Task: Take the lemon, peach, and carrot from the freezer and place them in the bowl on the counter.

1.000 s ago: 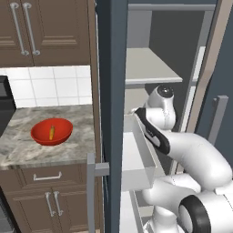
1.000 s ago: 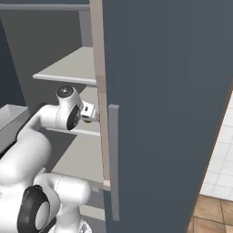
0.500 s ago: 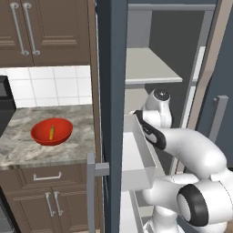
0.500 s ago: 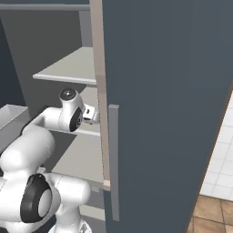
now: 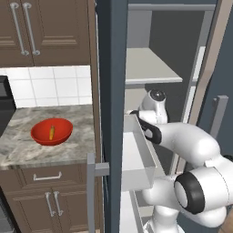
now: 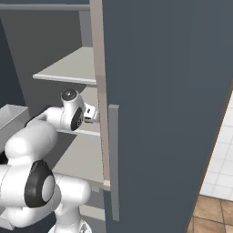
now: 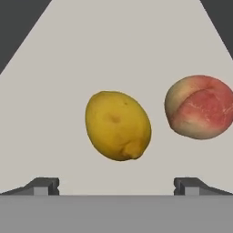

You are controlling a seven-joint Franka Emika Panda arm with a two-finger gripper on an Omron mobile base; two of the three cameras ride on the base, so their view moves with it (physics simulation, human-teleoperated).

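In the hand view a yellow lemon lies on the grey freezer shelf, right in front of my gripper. The pinkish-red peach rests beside it to the right. My gripper is open, its two fingertips wide apart and short of the lemon, with nothing between them. On the counter to the left stands the red bowl with the orange carrot lying inside. My hand reaches into the freezer at middle shelf height.
The freezer's dark door edge with its silver handle stands between arm and counter. A white door bin is to the left of my arm. A black stovetop borders the counter's left; brown cabinets hang above.
My arm's elbow and shoulder links have swung slightly, while the hand has stayed almost in place inside the freezer. Bowl and carrot are unmoved.
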